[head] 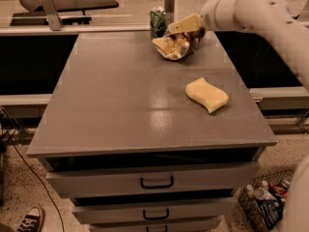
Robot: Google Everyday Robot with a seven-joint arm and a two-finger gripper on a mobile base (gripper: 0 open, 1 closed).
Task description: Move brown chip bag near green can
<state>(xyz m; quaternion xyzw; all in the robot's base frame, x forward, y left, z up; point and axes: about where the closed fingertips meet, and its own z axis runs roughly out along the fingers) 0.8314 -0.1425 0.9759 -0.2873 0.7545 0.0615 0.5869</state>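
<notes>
Grey surface (120, 105) is carrying the brown chip bag (174, 46) at its far edge, its long axis running left to right and its cream end pointing left, just beside the green can (157, 21). The hand (184, 27) is hanging directly over the bag's top; I cannot tell whether it is gripping.

gripper (179, 29) over brown chip bag (172, 48); bag right of green can (157, 22)

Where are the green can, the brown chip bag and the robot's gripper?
Small green drink can (157, 22): camera view, its patterned side.
Crinkly brown chip bag (171, 47): camera view, its crumpled middle.
Gripper (182, 27): camera view, its pale tip, right above the bag.
</notes>
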